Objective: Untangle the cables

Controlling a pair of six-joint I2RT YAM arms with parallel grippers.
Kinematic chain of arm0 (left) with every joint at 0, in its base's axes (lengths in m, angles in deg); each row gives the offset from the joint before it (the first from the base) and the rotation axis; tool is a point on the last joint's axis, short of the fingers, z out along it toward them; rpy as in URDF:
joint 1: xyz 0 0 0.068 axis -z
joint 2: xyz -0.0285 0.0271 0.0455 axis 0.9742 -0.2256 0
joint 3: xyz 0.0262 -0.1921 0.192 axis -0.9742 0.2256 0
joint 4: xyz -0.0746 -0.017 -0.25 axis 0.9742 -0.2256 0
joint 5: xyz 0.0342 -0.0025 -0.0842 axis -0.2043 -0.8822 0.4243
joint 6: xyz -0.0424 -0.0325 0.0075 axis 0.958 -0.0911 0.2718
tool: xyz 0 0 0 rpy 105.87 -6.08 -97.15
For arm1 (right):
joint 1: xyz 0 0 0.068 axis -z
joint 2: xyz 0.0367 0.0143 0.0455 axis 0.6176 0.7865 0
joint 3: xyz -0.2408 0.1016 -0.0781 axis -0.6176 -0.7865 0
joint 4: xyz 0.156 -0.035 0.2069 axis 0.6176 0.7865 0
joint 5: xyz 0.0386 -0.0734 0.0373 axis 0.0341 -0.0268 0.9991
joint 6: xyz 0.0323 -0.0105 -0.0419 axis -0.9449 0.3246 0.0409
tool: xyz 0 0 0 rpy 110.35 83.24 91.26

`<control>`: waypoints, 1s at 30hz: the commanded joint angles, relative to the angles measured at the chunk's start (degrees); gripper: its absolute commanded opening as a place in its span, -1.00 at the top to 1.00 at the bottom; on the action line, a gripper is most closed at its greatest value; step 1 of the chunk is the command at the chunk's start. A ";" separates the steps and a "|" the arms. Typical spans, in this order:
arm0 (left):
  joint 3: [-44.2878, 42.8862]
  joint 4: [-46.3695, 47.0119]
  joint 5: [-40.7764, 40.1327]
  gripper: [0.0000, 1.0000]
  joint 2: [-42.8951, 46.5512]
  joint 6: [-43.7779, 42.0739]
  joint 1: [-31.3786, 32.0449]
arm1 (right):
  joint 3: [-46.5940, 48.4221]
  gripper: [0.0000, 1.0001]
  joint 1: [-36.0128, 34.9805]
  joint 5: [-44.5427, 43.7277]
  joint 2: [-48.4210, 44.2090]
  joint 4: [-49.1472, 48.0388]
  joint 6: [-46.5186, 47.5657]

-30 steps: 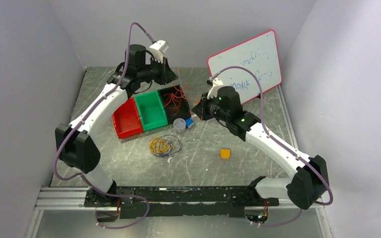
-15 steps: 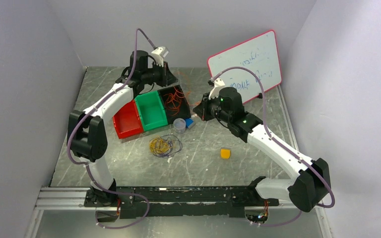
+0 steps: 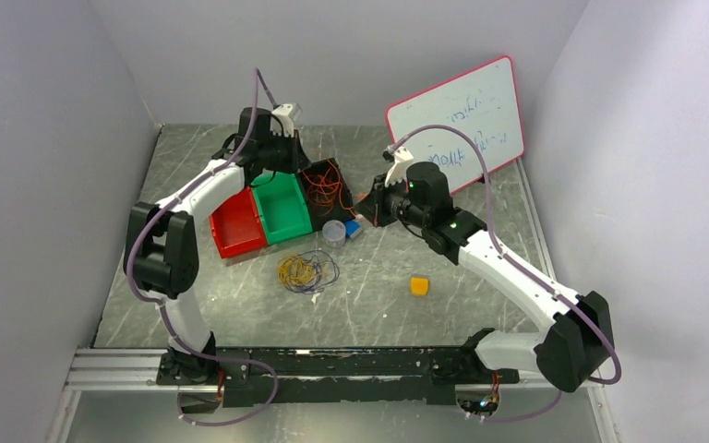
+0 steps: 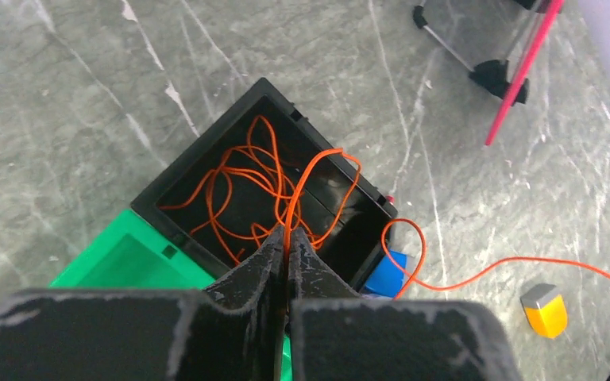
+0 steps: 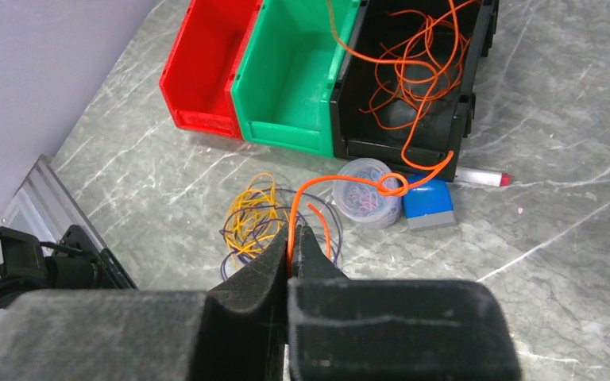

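Observation:
An orange cable (image 3: pixel 325 187) lies in loose loops in the black bin (image 3: pixel 306 180); it also shows in the left wrist view (image 4: pixel 242 178) and in the right wrist view (image 5: pixel 413 63). My left gripper (image 4: pixel 287 238) is shut on a strand of it above the bin (image 4: pixel 341 208). My right gripper (image 5: pixel 292 242) is shut on another stretch of the orange cable, which has a small knot (image 5: pixel 388 187). A yellow and dark purple cable bundle (image 3: pixel 305 271) lies on the table in front of the bins and shows in the right wrist view (image 5: pixel 256 216).
A green bin (image 3: pixel 280 205) and a red bin (image 3: pixel 236 220) stand left of the black one. A clear round tub (image 3: pixel 334 232), a blue block (image 3: pixel 354 228), a yellow block (image 3: pixel 419 285) and a marker (image 5: pixel 480 176) lie on the table. A whiteboard (image 3: pixel 462 120) leans at the back right.
My left arm has folded in and its gripper has moved down and left over the black bin, with the orange cable in it. The right gripper has barely moved.

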 commanded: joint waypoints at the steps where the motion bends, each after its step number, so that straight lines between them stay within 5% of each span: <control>1: -5.84 -5.16 -6.39 0.86 -2.18 -1.90 -0.38 | 0.57 1.00 0.29 2.06 1.08 -1.84 -0.02; 9: -10.43 -11.67 -20.24 0.86 -5.18 -2.65 -0.21 | -0.13 1.00 0.31 1.02 1.18 -1.74 -0.76; 17: -9.32 -12.73 -21.43 0.86 -5.56 -3.95 1.06 | 5.26 1.00 0.54 3.50 6.63 -4.39 -1.95; 30: -8.87 -12.16 -20.55 0.86 -4.94 -4.14 2.26 | 26.82 1.00 0.96 2.79 32.18 -0.55 4.03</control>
